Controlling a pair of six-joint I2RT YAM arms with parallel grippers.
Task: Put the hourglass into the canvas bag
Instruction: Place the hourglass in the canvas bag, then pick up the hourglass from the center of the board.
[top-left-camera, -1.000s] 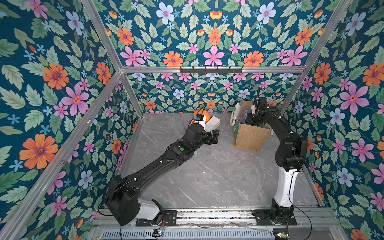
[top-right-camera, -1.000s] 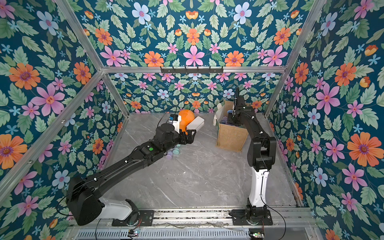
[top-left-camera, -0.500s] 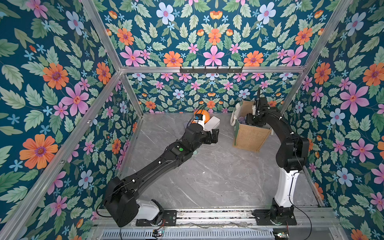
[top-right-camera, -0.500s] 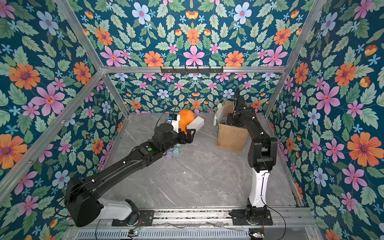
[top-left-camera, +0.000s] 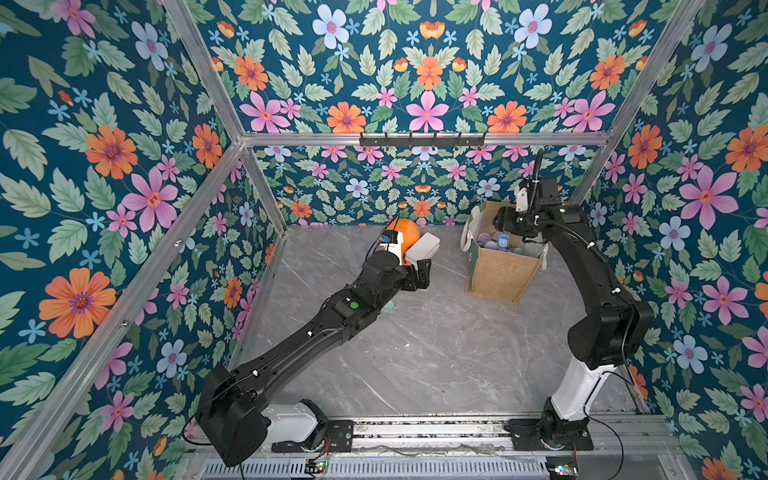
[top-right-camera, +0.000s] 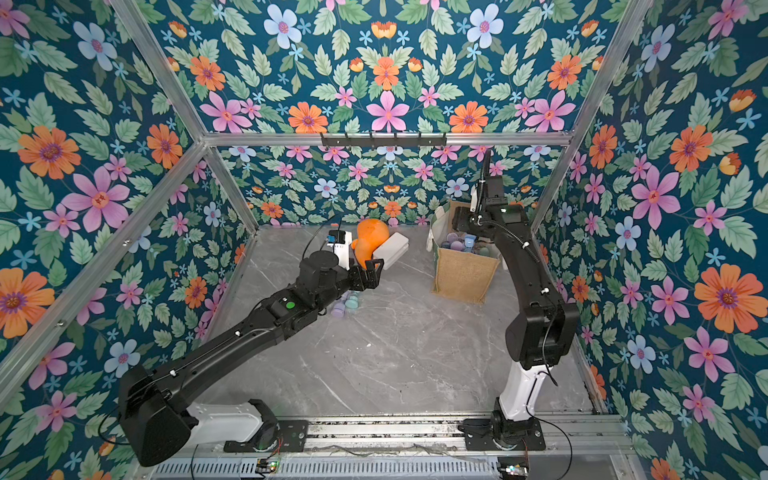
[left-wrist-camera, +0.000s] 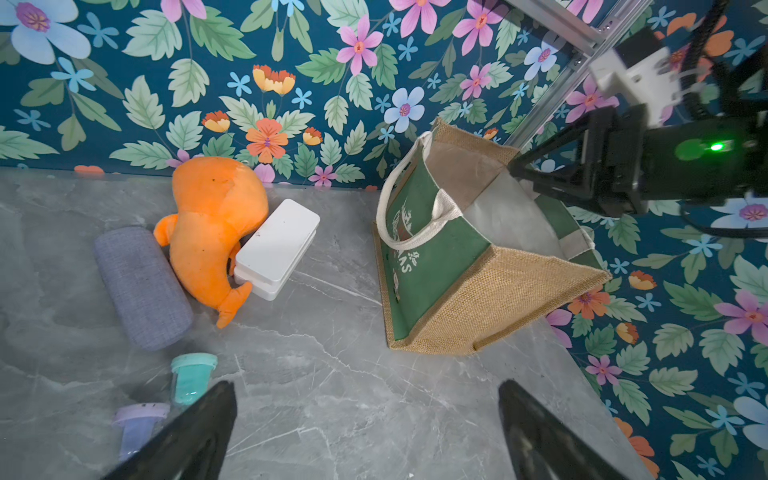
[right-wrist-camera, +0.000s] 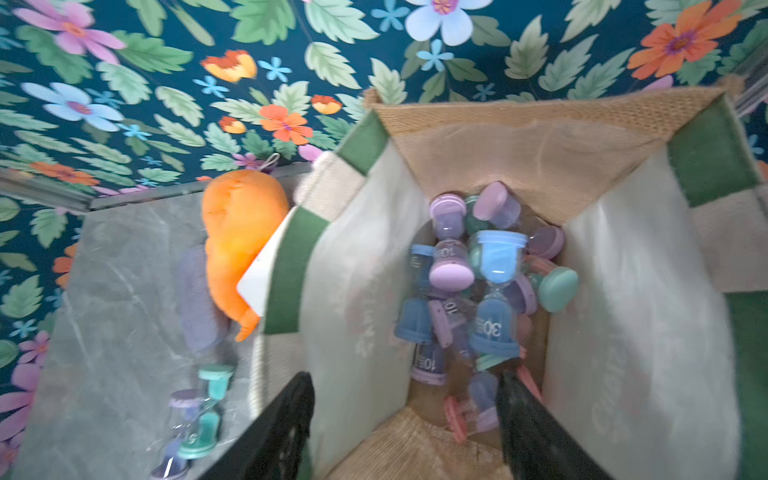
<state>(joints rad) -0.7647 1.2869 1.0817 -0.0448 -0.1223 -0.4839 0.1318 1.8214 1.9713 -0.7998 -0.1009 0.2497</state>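
Observation:
The canvas bag (top-left-camera: 500, 274) (top-right-camera: 463, 274) stands at the back right of the table, mouth up. The right wrist view looks down into it. Several hourglasses lie piled inside, a blue hourglass (right-wrist-camera: 496, 291) on top. My right gripper (right-wrist-camera: 405, 415) (top-left-camera: 505, 222) hangs open over the bag's mouth and holds nothing. A teal hourglass (left-wrist-camera: 192, 376) and a purple hourglass (left-wrist-camera: 139, 424) stand on the table by my left arm. My left gripper (left-wrist-camera: 370, 424) (top-left-camera: 419, 274) is open above bare table, left of the bag, and holds nothing.
An orange plush toy (left-wrist-camera: 216, 224), a white box (left-wrist-camera: 276, 245) and a grey fabric roll (left-wrist-camera: 141, 286) lie at the back wall, left of the bag. The floral walls stand close behind the bag and to its right.
My right gripper's jaws have opened over the bag's mouth. The left arm has barely moved.

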